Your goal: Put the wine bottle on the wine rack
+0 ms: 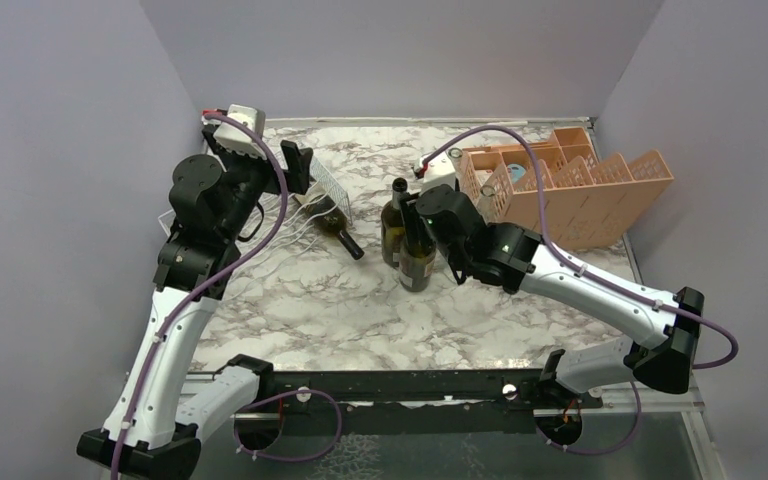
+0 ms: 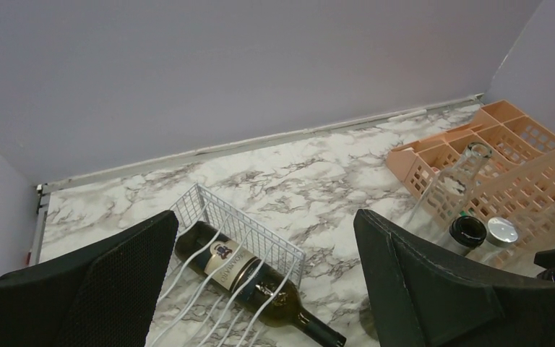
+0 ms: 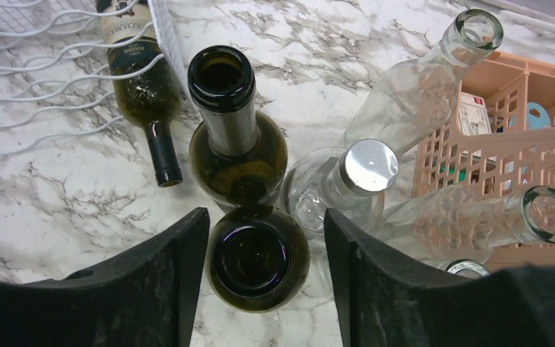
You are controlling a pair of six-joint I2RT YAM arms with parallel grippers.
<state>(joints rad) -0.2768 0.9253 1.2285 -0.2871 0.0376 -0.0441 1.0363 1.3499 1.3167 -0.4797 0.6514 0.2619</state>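
Lilac walls (image 1: 400, 50) close off three sides of a marble-patterned desk (image 1: 360, 300). I note two arms rising from the near edge: the left arm (image 1: 175, 330) reaches toward the far-left corner and the right arm (image 1: 600, 290) angles in toward the middle.

An orange crate (image 1: 600, 200) with dividers sits at the far-right corner, upright so that its compartments face up. The wine rack (image 1: 325, 185), white wire with wavy cradle rows, sits on the left side toward the far edge, partly hidden under the left arm.

A labelled wine bottle (image 2: 242, 278) lies in the rack's cradle, and its neck sticks out past the wires toward the middle of the desk. Two dark bottles stand upright together near the middle: an open dark wine bottle (image 3: 249, 264) on the near side and a second dark bottle (image 3: 235, 137) touching it or just beside it on the far side. A capped clear bottle (image 3: 365, 166) stands just beside them. Two uncapped clear bottles (image 3: 433, 79) stand beside the crate.

The left tool (image 2: 266, 220) hangs above the rack with its jaws wide apart and nothing held. The right tool (image 3: 264, 217) sits at the top of the open dark wine bottle, one finger on each side. I cannot tell whether the fingers press on the glass.
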